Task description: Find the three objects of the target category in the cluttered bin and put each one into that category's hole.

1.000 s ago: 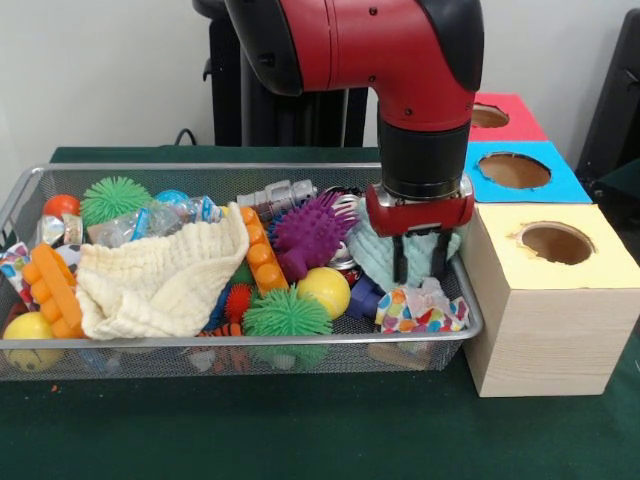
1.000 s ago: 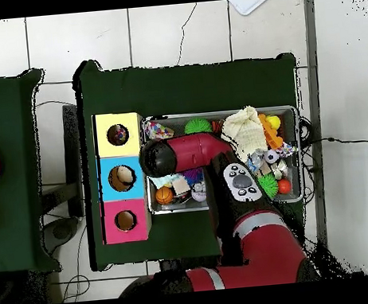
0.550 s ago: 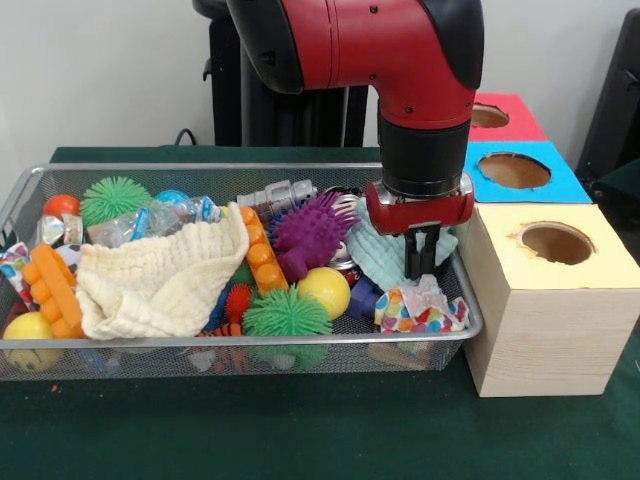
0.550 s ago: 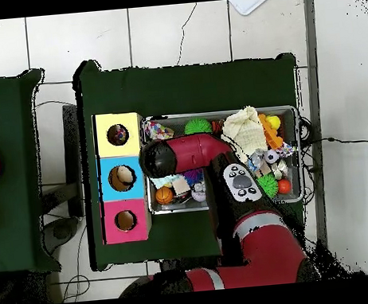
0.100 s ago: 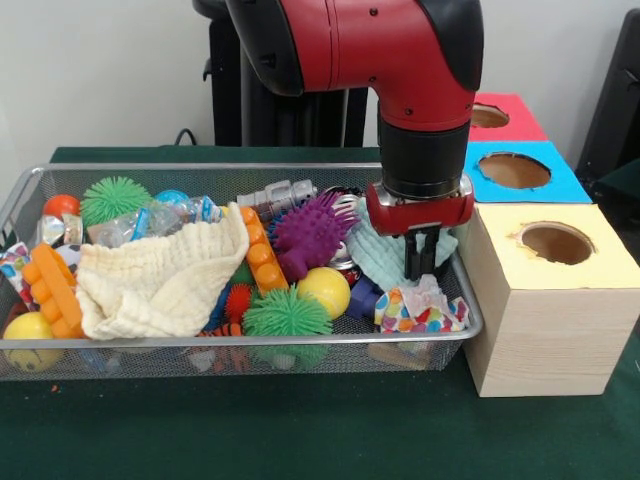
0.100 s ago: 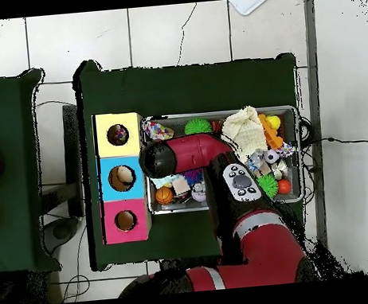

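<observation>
A wire mesh bin (image 5: pixel 200 342) holds a jumble of toys and cloths. My gripper (image 5: pixel 421 266) reaches down into the bin's right end, with its fingers shut on a pale teal cloth (image 5: pixel 376 256). Just in front of it lies a multicoloured patterned cloth (image 5: pixel 422 308). A cream waffle cloth (image 5: pixel 160 275) is draped over the toys at the left. In the overhead view the arm's wrist (image 6: pixel 157 158) hides the gripper, and a bit of the teal cloth (image 6: pixel 167 180) shows beside it.
Three boxes with round holes stand right of the bin: yellow-topped (image 5: pixel 600 262) nearest, blue (image 5: pixel 560 185) behind it, red (image 5: pixel 520 125) farthest. In the bin lie a purple spiky ball (image 5: pixel 310 232), green spiky balls (image 5: pixel 285 312), a yellow ball (image 5: pixel 324 290) and orange bricks (image 5: pixel 262 255).
The fingers, spread around the teal cloth one second ago, have come together on it. The arm has stayed in place.
</observation>
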